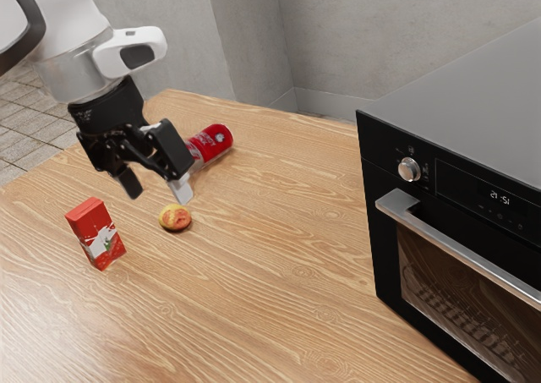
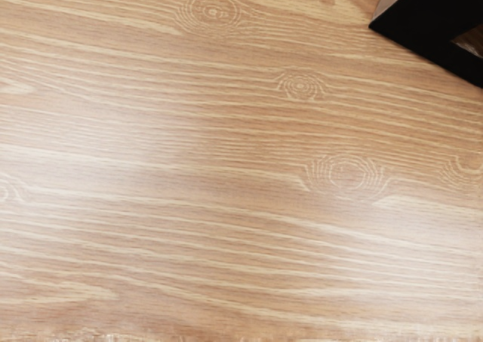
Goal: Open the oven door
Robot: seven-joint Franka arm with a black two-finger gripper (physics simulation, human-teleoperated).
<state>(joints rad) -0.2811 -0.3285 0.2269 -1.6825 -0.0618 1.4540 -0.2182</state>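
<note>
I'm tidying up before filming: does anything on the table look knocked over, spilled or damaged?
The red can looks knocked over: it lies on its side, partly behind the gripper. I see no spill or damage. The red carton stands upright.

Passage: between fruit (image 1: 175, 218) (peach, perhaps) and oven (image 1: 473, 112) | obstacles: carton (image 1: 95, 233), can (image 1: 213, 143)

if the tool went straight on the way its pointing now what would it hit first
Probably the wooden tabletop; the tool slants down toward it. The round yellow-red item looks near that line, but depth is unclear.
</note>
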